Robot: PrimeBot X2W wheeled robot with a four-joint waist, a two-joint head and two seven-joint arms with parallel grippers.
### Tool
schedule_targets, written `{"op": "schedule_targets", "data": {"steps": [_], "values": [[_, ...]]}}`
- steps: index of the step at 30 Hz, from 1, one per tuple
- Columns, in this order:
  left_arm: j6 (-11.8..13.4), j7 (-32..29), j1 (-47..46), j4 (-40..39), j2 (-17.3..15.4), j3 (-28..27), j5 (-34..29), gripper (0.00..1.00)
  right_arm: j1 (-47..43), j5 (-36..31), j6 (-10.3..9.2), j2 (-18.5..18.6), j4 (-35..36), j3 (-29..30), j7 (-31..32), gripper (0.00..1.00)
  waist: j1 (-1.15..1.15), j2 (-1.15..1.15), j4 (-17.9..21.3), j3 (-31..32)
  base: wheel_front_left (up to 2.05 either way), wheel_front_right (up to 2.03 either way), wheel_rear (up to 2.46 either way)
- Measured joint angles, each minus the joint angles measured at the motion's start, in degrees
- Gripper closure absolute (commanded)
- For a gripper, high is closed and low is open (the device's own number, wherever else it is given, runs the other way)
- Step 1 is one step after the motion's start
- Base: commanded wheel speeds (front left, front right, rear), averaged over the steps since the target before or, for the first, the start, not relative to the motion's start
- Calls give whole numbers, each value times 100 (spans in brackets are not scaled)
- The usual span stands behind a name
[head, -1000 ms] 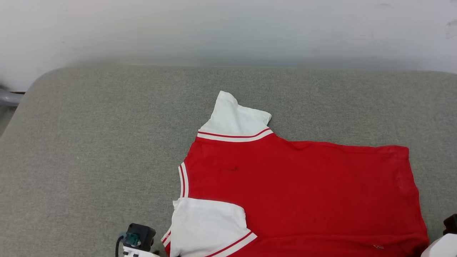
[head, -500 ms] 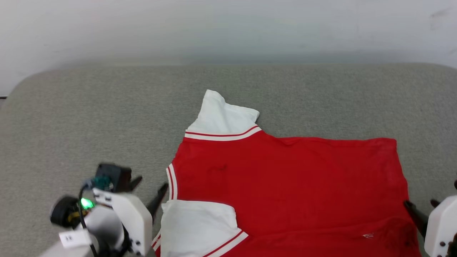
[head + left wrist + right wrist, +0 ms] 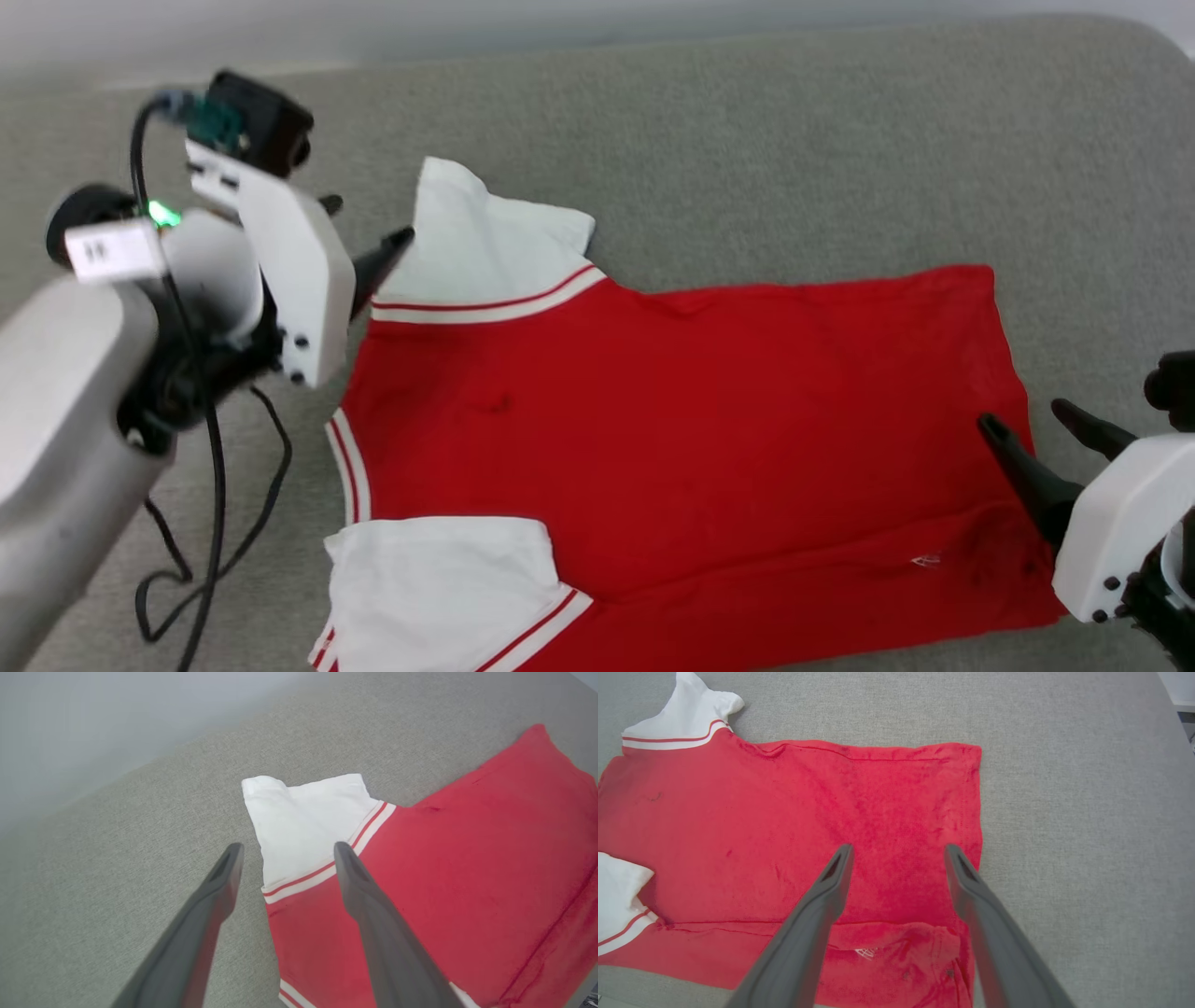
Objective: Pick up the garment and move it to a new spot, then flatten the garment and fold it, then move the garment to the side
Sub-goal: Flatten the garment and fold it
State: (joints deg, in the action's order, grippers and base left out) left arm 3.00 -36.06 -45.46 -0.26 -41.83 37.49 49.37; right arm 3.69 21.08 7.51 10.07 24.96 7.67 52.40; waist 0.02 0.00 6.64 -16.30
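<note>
The garment [image 3: 672,439] lies spread on the cushion [image 3: 794,121]. One sleeve [image 3: 303,821] sits just ahead of the left gripper's [image 3: 369,217] jaws. The hem [image 3: 971,812] lies beneath and ahead of the right gripper's [image 3: 1027,417] jaws.

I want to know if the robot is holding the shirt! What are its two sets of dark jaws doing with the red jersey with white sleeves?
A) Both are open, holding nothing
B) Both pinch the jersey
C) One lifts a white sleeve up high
A: in both wrist views the jaws stand wide apart with nothing pinched, and the red fabric jersey with white short sleeves lies spread on the grey fabric surface.
</note>
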Motion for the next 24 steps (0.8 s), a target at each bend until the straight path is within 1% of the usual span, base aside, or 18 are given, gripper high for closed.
{"op": "schedule_targets", "data": {"steps": [4,9,13,17,24], "values": [[-248,-559,-734,673,165,76,109,0,140,4,0,-37,11,-134,-98,0,0,0,180,-320,0,0,0],[-403,-905,-1445,1603,339,170,15,0,293,15,0,-94,-63,-303,-269,0,0,0,427,-675,0,0,0],[-455,-914,-1800,2256,485,225,-118,0,369,57,0,-115,-140,-411,-405,0,0,0,605,-924,0,0,0],[-504,-734,-2034,2784,611,233,-232,0,460,64,0,-157,-235,-476,-499,0,-1,0,735,-1136,0,0,0],[-689,-603,-2189,3401,667,401,-394,0,545,65,0,-163,-365,-575,-612,0,-1,0,842,-1322,0,0,0]]}}
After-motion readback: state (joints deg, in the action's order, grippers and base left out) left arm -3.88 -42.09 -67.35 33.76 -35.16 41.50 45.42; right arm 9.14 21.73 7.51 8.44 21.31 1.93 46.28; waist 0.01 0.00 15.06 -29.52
